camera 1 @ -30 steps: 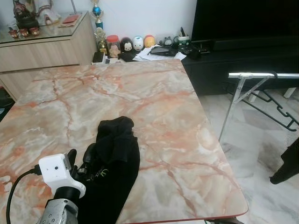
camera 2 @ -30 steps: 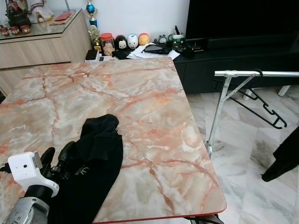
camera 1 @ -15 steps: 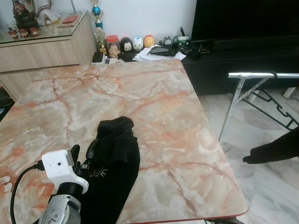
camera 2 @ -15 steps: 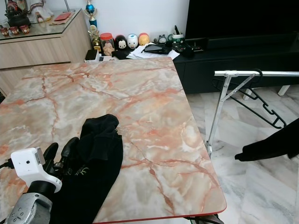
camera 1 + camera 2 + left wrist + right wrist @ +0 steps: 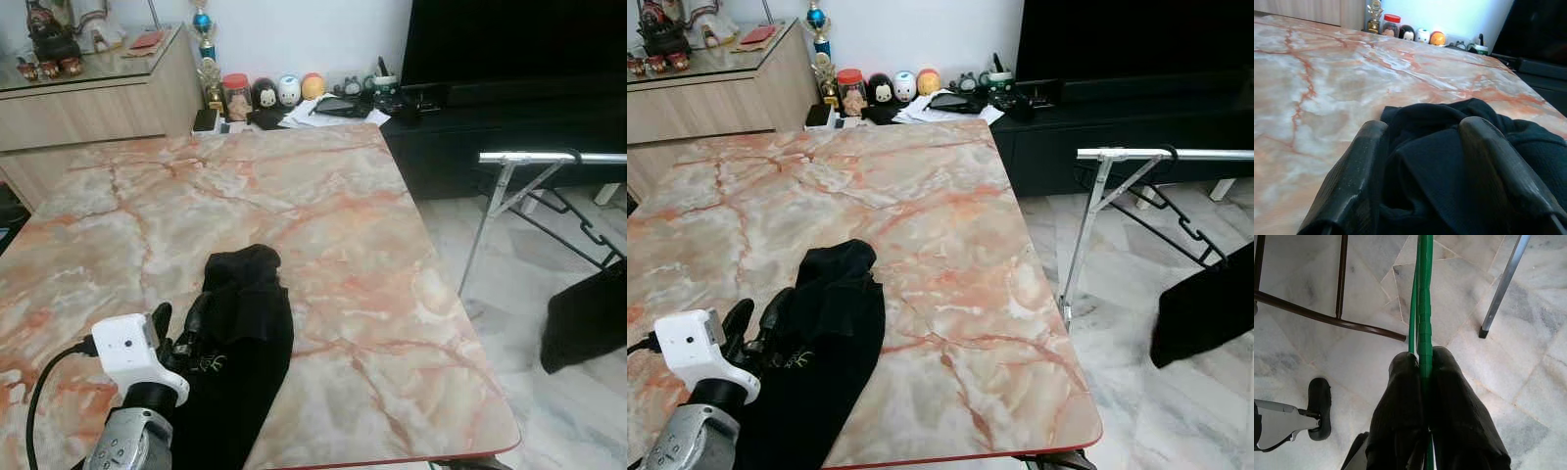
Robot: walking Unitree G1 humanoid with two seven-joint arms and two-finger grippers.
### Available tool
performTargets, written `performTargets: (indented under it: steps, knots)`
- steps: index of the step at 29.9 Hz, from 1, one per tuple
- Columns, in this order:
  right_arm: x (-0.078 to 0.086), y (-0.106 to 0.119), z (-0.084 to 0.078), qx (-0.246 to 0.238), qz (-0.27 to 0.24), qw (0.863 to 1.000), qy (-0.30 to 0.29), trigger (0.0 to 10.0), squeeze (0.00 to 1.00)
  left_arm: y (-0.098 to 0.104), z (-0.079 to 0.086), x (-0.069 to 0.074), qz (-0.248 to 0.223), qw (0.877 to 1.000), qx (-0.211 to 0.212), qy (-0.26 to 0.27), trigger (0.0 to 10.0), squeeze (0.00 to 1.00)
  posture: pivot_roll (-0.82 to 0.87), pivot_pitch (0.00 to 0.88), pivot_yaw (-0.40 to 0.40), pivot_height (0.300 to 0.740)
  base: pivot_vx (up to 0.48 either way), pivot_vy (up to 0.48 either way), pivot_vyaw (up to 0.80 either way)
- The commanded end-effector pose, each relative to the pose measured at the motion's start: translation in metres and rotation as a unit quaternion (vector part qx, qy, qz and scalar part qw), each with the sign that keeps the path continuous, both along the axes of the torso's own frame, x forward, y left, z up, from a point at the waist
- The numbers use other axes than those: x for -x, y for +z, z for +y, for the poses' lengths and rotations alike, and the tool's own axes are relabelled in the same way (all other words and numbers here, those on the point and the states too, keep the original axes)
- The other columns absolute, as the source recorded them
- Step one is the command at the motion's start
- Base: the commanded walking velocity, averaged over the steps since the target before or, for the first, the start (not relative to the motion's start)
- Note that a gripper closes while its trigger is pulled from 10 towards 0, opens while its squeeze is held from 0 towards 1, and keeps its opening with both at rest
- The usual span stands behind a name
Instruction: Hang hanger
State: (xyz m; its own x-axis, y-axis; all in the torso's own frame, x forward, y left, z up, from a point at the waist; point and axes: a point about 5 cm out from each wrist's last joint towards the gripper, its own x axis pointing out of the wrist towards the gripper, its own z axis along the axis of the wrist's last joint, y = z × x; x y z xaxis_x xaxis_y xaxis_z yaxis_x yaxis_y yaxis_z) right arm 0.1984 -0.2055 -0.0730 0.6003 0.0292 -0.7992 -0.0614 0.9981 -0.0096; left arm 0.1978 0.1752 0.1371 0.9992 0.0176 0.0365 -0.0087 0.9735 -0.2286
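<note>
1. My right pincer (image 5: 1422, 377) is clenched on a thin green plastic hanger (image 5: 1423, 298), held over the pale marble floor (image 5: 1327, 362) beside a metal rack leg (image 5: 1503, 284).
2. A black garment (image 5: 588, 313) shows at the right edge, low, under the silver rack rail (image 5: 549, 157). Half a second ago it stretched out sideways; a second ago it hung further down. I judge it's moving on its own, not on the hanger I carry.
3. An empty black hanger (image 5: 1176, 220) hangs on that rail.
4. My left pincer (image 5: 1422, 142) is spread, its fingers straddling the crumpled black cloth (image 5: 240, 333) on the pink-veined marble tabletop (image 5: 323, 215); it has crept slightly forward.
5. The hanging isn't done yet, and the hook needs raising to the rail.
</note>
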Motion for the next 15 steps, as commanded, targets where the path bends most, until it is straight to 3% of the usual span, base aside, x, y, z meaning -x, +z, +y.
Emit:
performTargets:
  steps: [1,15]
  knots:
    - [-0.0002,-0.0003,0.0022,-0.005,-0.001,1.000,-0.007,10.0,0.00,-0.0022,0.0003,-0.0013,0.001,1.000,-0.002,0.000,10.0,0.00,-0.01,0.000,0.040,0.732,0.000,0.000,0.00]
    - [0.0020,-0.0015,0.0024,-0.005,0.000,1.000,-0.010,10.0,0.00,-0.0024,-0.0006,-0.0002,0.000,1.000,-0.002,-0.006,10.0,0.00,-0.01,0.000,0.047,0.732,0.000,0.000,0.00]
